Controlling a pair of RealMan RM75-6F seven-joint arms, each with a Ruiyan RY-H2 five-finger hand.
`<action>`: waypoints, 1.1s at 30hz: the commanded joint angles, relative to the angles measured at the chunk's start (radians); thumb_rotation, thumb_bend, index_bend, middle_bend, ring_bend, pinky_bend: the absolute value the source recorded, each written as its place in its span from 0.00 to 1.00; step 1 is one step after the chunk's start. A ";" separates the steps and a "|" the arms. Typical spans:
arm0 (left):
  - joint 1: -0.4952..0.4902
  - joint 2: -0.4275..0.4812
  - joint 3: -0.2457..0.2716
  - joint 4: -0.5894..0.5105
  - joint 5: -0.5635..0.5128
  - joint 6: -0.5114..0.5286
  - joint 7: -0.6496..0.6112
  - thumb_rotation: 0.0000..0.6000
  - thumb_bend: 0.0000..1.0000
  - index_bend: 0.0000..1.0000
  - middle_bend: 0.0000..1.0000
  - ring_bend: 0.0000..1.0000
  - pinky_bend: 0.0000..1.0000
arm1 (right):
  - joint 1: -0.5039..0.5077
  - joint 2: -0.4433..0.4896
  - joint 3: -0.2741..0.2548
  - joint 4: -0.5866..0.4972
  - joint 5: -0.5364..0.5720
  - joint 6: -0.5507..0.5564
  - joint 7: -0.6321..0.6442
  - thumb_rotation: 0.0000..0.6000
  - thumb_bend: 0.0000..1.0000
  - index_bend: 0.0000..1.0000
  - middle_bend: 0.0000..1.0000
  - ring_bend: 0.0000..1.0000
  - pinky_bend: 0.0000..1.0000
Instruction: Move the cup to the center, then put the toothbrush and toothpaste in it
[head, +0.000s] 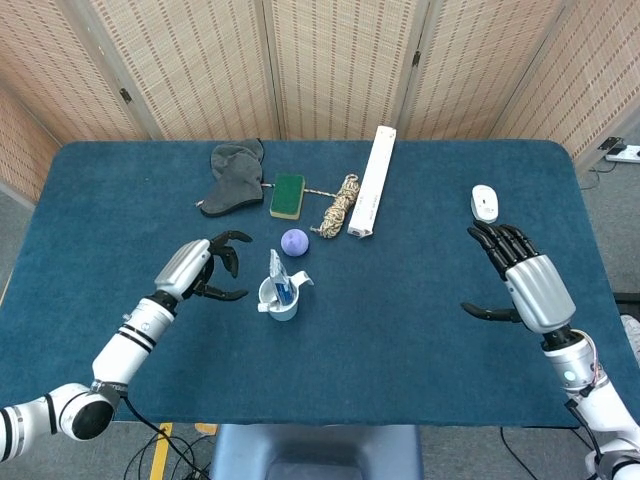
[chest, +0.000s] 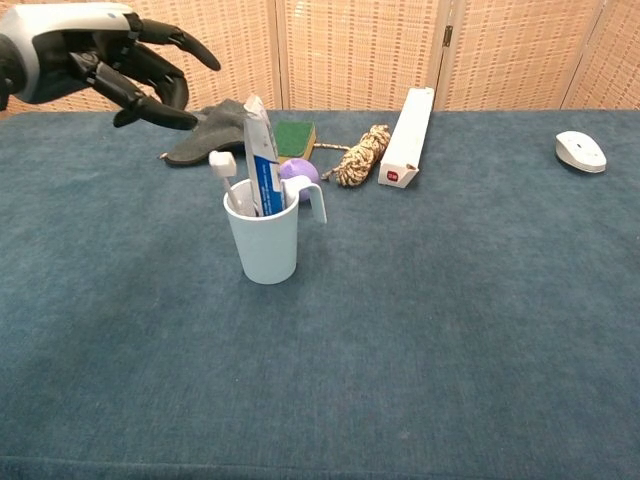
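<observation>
A: Start with the cup (chest: 263, 240). It stands upright on the worktop (chest: 420, 330), about mid-width and a little nearer the front edge than the back, with the toothbrush (chest: 224, 170) and toothpaste (chest: 262, 158) both standing in it. Looks to me like the task is as good as finished.

B: Agreed, but the tube sits tall and leans against the rim. Top-heavy, I'd judge; a nudge could tip the cup or flip the tube out.

A: What would do the nudging? The left hand (chest: 100, 62) is left of the cup and above it, fingers spread, holding nothing, clear of the tube.

B: That hand, if it swings across the cup instead of pulling away. The fingers reach toward the brush head.

A: And the right hand (head: 525, 280)?

B: Far right of the cup, palm flat, fingers apart, empty. No threat unless it sweeps inward.

A: Beyond the cup?

B: The ball (chest: 298, 171) sits just behind the handle. If the cup slid back it would bump it. Further behind: glove (chest: 205, 138), sponge (chest: 292, 136), rope (chest: 362, 156), box (chest: 406, 123). The mouse (chest: 581, 151) is far right of the cup. None touches it.
</observation>
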 joint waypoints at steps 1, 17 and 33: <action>0.055 0.024 0.014 -0.012 0.022 0.068 -0.006 1.00 0.20 0.29 0.61 0.49 0.74 | -0.005 0.008 -0.001 -0.005 0.000 0.004 -0.004 1.00 0.00 0.00 0.08 0.14 0.14; 0.280 0.054 0.137 0.173 0.075 0.378 0.269 1.00 0.20 0.38 0.57 0.43 0.65 | -0.077 0.086 -0.028 -0.041 0.060 0.002 -0.074 1.00 0.09 0.00 0.08 0.14 0.14; 0.518 0.000 0.253 0.189 0.227 0.684 0.394 1.00 0.20 0.39 0.54 0.38 0.47 | -0.220 0.061 -0.084 -0.046 0.098 0.095 -0.163 1.00 0.14 0.00 0.09 0.14 0.14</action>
